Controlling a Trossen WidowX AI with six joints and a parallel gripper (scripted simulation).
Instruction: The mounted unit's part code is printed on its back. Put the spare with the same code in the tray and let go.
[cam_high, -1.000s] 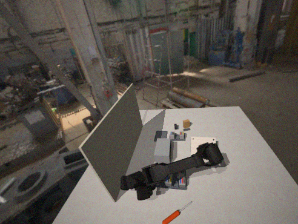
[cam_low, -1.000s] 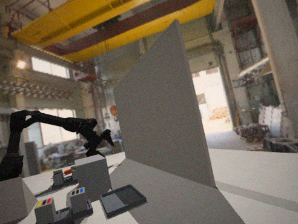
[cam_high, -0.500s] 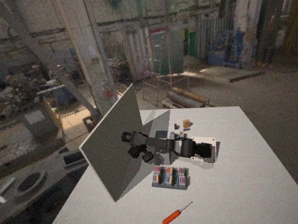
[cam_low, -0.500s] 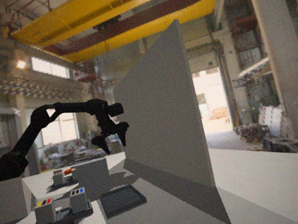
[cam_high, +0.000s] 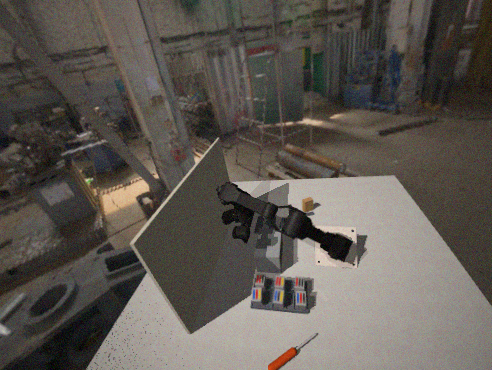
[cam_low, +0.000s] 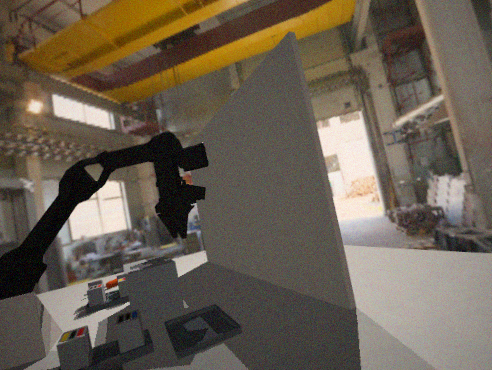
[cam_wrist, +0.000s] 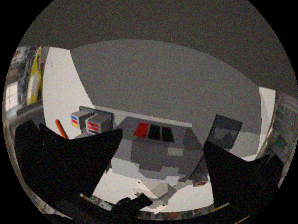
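Above the white desk (cam_high: 415, 300), in the top view, the black arm reaches from its base plate (cam_high: 321, 256) over the grey mounted unit (cam_high: 272, 250) toward a tall grey panel (cam_high: 195, 250). The gripper (cam_high: 235, 220) hangs between unit and panel, probably so the wrist camera can look at the unit's back, where the code is printed. The spares rack (cam_high: 282, 292), with red, blue and yellow labels, lies just in front of the unit; an orange screwdriver (cam_high: 290, 354) lies well apart, and a small tan block (cam_high: 307, 203) sits behind.

From the exterior view, the gripper (cam_low: 192, 175) hangs high beside the panel (cam_low: 280, 200), fingers spread wide and holding nothing. The dark tray (cam_low: 202, 327) sits on the desk at the panel's foot, next to the unit (cam_low: 150, 290); nothing is visible in it. Spares (cam_low: 75, 345) stand nearer the camera.

Through the wrist view, the unit's back (cam_wrist: 156, 132) faces the lens, showing a red patch (cam_wrist: 140, 129) and darker ones; the full code is too blurred to read. The spares (cam_wrist: 89, 123) sit to its left, the tray (cam_wrist: 226, 132) to its right.
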